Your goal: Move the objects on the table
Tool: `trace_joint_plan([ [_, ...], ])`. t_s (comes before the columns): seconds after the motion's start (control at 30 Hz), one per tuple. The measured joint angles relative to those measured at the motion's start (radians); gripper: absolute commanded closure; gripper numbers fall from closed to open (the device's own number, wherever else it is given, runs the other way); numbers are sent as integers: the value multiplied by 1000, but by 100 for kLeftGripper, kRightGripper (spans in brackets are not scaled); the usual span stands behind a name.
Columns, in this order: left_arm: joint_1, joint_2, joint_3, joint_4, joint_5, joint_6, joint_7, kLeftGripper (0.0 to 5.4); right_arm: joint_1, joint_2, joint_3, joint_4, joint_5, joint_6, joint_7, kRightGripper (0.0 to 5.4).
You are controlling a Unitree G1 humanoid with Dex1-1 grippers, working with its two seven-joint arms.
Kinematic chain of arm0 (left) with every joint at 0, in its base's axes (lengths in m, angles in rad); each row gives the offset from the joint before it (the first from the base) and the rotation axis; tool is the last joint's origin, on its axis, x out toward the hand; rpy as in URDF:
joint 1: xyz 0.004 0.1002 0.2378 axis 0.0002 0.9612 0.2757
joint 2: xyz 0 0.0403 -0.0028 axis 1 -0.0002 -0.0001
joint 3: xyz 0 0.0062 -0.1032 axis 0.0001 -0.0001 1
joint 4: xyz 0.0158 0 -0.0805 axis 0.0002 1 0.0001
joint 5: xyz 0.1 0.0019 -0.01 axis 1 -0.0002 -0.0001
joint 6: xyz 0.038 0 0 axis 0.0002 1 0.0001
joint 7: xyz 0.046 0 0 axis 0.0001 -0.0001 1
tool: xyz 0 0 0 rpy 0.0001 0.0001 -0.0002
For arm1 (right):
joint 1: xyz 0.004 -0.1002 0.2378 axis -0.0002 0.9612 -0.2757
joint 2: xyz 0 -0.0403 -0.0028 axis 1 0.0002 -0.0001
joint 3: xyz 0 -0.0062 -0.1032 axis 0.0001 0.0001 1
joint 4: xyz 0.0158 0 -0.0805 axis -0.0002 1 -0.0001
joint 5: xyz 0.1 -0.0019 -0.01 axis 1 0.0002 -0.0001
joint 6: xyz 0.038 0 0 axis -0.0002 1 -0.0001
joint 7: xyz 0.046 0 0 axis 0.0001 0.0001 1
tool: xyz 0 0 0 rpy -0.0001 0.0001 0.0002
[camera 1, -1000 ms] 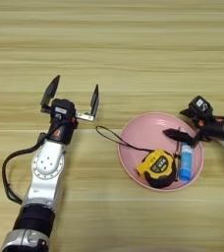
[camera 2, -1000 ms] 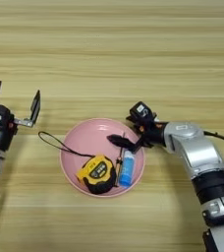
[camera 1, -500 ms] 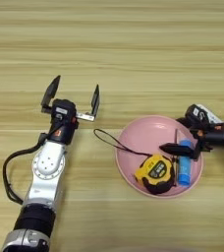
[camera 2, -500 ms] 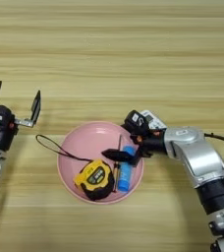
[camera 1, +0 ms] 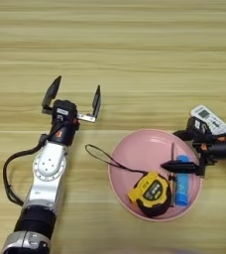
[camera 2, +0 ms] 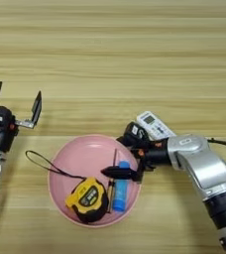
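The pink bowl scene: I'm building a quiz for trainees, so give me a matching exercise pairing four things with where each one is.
Things:
1. tape measure
2. white remote
3. blue tube
4. left gripper

Places:
A. on the table, outside the pink bowl, behind the right arm
B. over bare wood left of the bowl, fingers spread
C. in the bowl, near its front, cord trailing over the left rim
D. in the bowl's right part, under the right gripper

Pairs: 1-C, 2-A, 3-D, 4-B

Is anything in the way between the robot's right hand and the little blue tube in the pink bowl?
Nothing visible. The right hand hangs over the pink bowl right at the top end of the blue tube.
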State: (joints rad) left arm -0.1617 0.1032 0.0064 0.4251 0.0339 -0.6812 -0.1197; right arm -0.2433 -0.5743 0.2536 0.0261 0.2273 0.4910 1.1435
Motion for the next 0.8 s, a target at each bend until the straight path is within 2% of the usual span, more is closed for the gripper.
trace_joint_plan([
  [0.17, 0, -4, -2, 0, 1, 0, 2, 0, 22, -15, 15, -23, 4, 1, 20, 3],
  [0.5, 0, -4, -8, 1, 2, 0, 5, 0, 25, -19, 14, -30, 9, 1, 19, 3],
  [0.8, -1, -4, -11, 16, 7, 0, 11, 0, 1, -1, -41, -19, 17, -44, -43, 3],
])
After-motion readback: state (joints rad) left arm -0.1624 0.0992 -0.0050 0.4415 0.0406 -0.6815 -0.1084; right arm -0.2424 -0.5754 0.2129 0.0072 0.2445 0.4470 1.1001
